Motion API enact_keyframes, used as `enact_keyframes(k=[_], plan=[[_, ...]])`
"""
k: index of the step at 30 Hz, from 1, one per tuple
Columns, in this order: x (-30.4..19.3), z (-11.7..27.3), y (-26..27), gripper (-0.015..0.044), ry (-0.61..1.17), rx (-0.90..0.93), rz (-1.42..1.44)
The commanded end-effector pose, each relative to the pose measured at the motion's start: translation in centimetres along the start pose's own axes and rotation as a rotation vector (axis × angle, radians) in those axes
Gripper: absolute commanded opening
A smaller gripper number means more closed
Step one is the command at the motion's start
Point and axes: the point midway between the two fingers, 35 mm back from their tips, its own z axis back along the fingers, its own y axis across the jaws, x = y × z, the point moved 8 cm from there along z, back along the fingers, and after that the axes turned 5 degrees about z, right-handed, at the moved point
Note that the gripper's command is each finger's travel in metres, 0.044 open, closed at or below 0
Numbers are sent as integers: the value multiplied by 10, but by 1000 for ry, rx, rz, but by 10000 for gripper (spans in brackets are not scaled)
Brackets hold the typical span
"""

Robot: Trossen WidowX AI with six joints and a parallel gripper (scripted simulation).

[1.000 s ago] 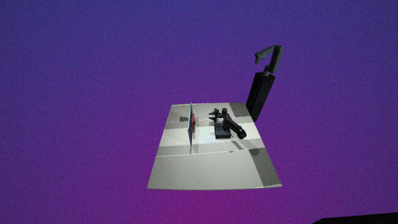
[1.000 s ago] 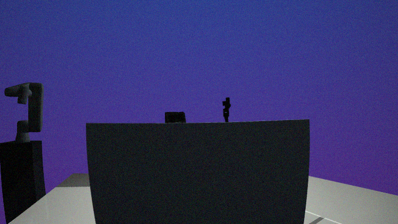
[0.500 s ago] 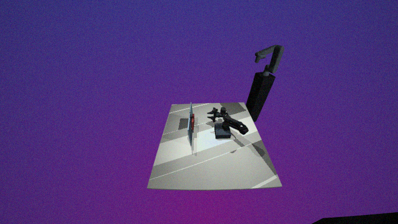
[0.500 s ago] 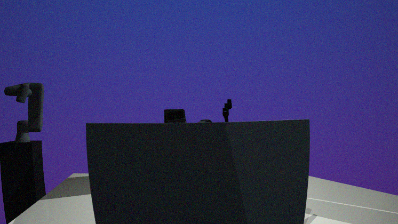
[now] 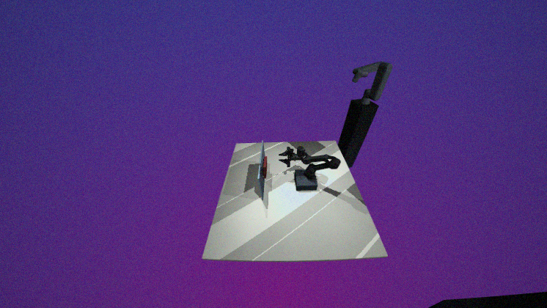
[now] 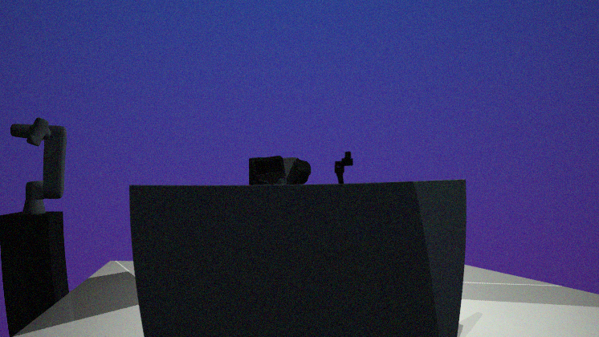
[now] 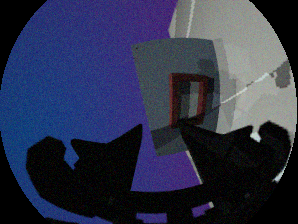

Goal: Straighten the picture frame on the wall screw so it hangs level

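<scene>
A red, rectangular picture frame [image 5: 265, 167] [image 7: 173, 100] hangs against the front of an upright gray wall panel [image 5: 262, 188] [image 6: 289, 259] [image 7: 154, 75], its border enclosing a gray center crossed by darker and lighter bands, with its lower edge partly obscured in the wrist view. The panel appears edge-on from the top and shows its dark, plain back in the exterior view, which hides the frame; the screw is out of sight, and the frame's exact tilt cannot be judged.
</scene>
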Motion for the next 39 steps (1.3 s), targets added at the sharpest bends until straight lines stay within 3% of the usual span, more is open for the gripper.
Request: enact_keyframes(k=[1,10,27,39], plan=[[1,-3,2,260,-3,4,-1],[2,-7,0,260,-3,5,-1],[4,-80,-55,260,-2,11,-2],[3,-83,-59,260,-2,11,-3]])
